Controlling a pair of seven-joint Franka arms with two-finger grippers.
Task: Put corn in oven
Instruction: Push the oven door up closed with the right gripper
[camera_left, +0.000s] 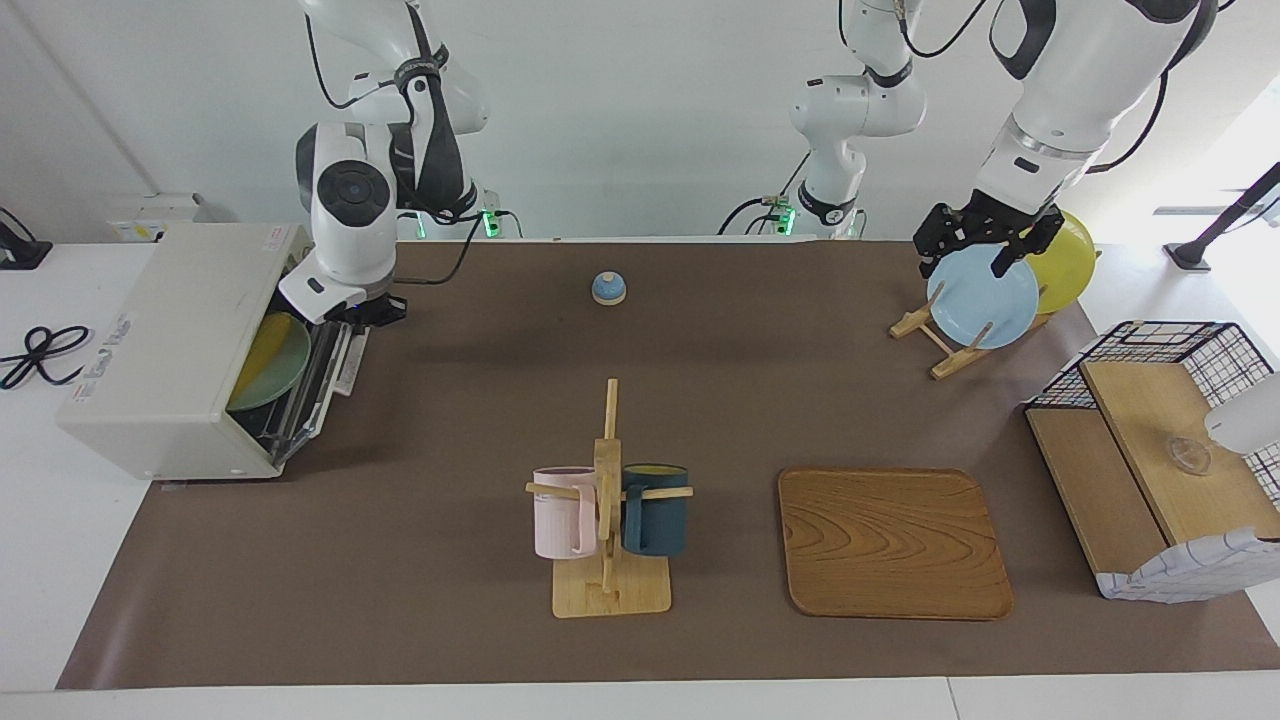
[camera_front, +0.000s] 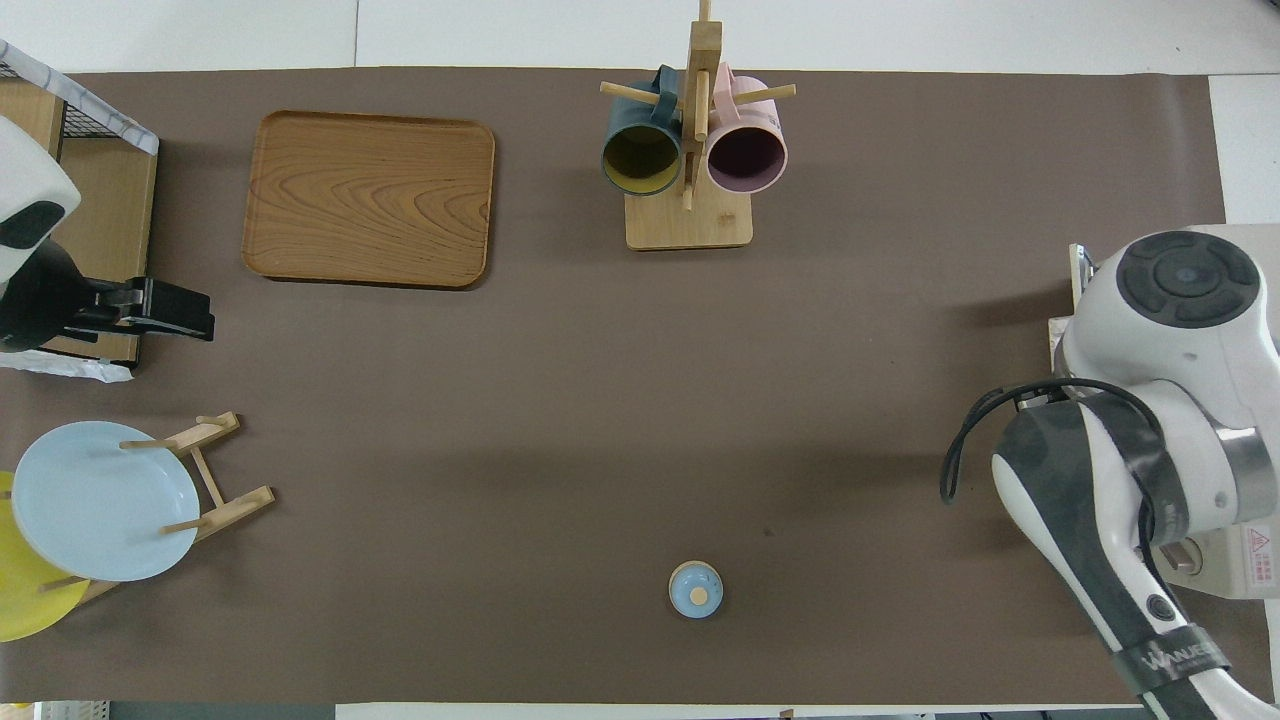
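1. A brown surface (camera_left: 700, 340) stands before a white wall. At the right arm's end of it is the oven (camera_left: 165, 340). Its door (camera_left: 320, 375) is about halfway up, with a wide gap still open.
2. The corn (camera_left: 258, 348) lies on a green plate (camera_left: 275, 378) inside the oven. Only a yellow strip of it shows through the gap.
3. The right tool (camera_left: 372, 312), its fingers pressed together and holding nothing, rests at the top edge of the door. I judge that it is pushing the door closed.
4. Risk: if the plate sticks out past the rack, the door may hit its rim. Then the door will not close, or the plate may tip and the corn may roll.
5. Risk: the closed fingers touch only an edge, so they may slip off it and the door may fall open.
6. Risk: a hard push may slide the light oven along the surface, away from the arm.
7. The bell (camera_left: 608, 288) and the mug rack (camera_left: 608, 500) are well apart from this work, so they are safe.
8. The left tool (camera_left: 985, 245) waits with fingers spread beside the blue plate (camera_left: 982, 305), holding nothing. If it descends, it may knock that plate.
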